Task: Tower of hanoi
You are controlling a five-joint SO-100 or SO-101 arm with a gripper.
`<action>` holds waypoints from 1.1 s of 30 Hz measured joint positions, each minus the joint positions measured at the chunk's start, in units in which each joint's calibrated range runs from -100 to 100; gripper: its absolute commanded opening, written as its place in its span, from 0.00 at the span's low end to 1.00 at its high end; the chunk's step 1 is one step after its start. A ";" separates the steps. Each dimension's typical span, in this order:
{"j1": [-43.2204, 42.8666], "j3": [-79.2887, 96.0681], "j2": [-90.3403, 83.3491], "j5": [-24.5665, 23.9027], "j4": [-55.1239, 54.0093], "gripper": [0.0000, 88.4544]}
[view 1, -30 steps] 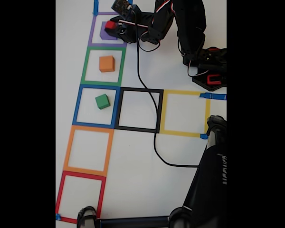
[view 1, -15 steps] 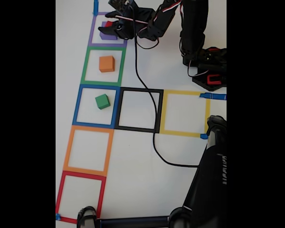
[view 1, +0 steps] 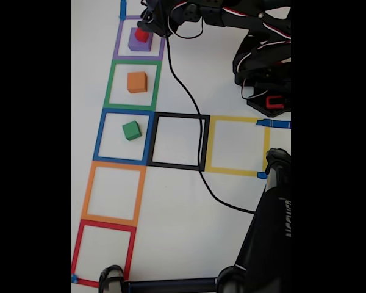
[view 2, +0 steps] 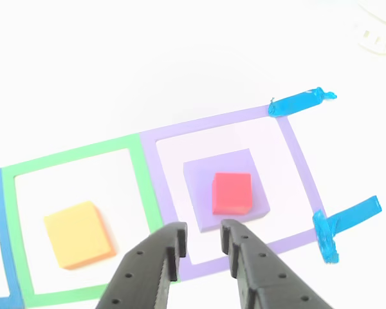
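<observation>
The black two-finger end effector [view 2: 199,248] is hovering with its fingers slightly apart and nothing between them. Just ahead of its tips the small red cube [view 2: 231,192] is sitting on top of the larger purple cube [view 2: 204,190], both inside the purple tape square [view 2: 300,161]. Off to the left of the fingers in the other view, the mid-sized orange cube [view 2: 78,233] is lying alone in the green tape square [view 2: 141,170]; farther from the end effector in the fixed view, the small green cube [view 1: 132,130] is resting in the blue tape square [view 1: 100,134].

The cubes are looking plain, matte and solid-coloured — probably light foam or wood, though the view is too soft to say which. They should be behaving as stiff, light blocks that are not fragile, and a careless nudge is likely to slide them on the smooth white surface [view 1: 171,201]. The best hold is across two opposite flat sides, squarely — the red one taken above the purple top so the lower block is not dragged.

No readable writing is showing on the cubes.
</observation>
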 measured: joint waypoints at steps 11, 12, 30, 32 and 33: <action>-16.62 -32.49 -3.88 0.18 39.26 0.01; -18.26 -34.53 -4.05 0.18 41.19 0.01; -38.15 -45.15 -6.75 0.00 53.12 0.01; -39.67 -44.98 -6.92 0.18 53.12 0.01; -40.49 -44.36 -7.09 -0.18 53.12 0.01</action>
